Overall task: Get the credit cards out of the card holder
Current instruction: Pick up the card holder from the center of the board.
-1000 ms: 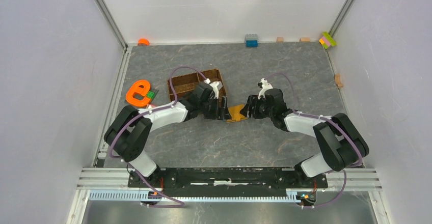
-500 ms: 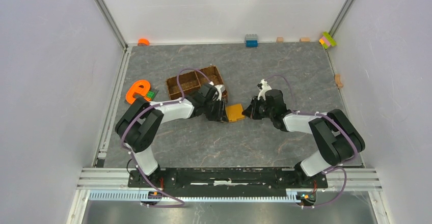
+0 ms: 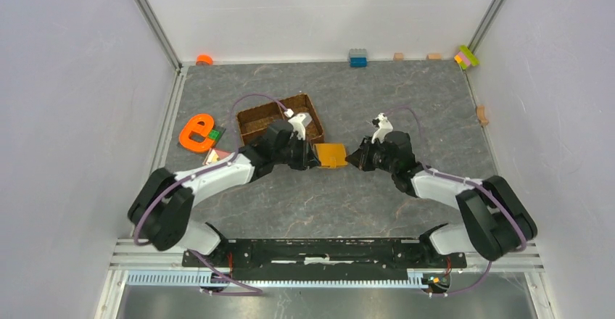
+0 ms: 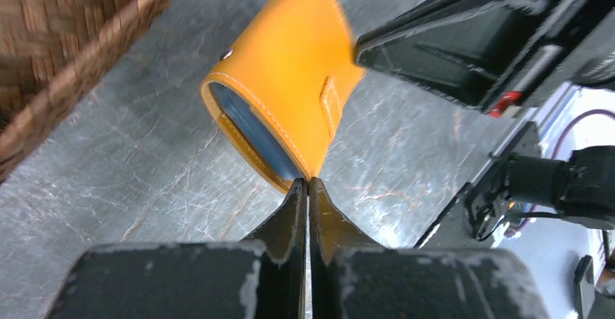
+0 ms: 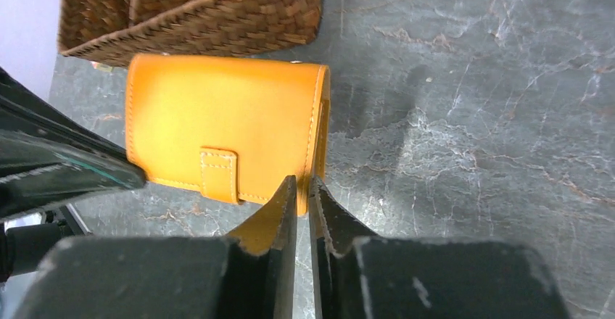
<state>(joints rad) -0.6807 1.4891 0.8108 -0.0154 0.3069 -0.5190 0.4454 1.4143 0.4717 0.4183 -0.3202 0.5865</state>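
The card holder (image 3: pixel 332 154), a shut orange wallet with a snap tab, sits between my two grippers in the middle of the table. My left gripper (image 3: pixel 313 156) is at its left end. In the left wrist view the fingertips (image 4: pixel 307 183) are pressed together on the card holder's (image 4: pixel 290 87) lower corner, and blue lining shows at its open side. My right gripper (image 3: pixel 355 157) is at its right end. Its jaws (image 5: pixel 304 183) are pinched on the card holder's (image 5: pixel 217 123) stitched right edge. The credit cards are hidden.
A brown woven tray (image 3: pixel 279 114) stands just behind the left gripper, close to the wallet (image 5: pixel 188 7). An orange e-shaped toy (image 3: pixel 196 132) lies at the left. Coloured bricks (image 3: pixel 357 57) line the back wall, with more in the right corner (image 3: pixel 466 56).
The left gripper has shut on the wallet's left end and its arm has swung lower left. The wallet has turned square between the grippers. The right gripper has closed on its right edge.
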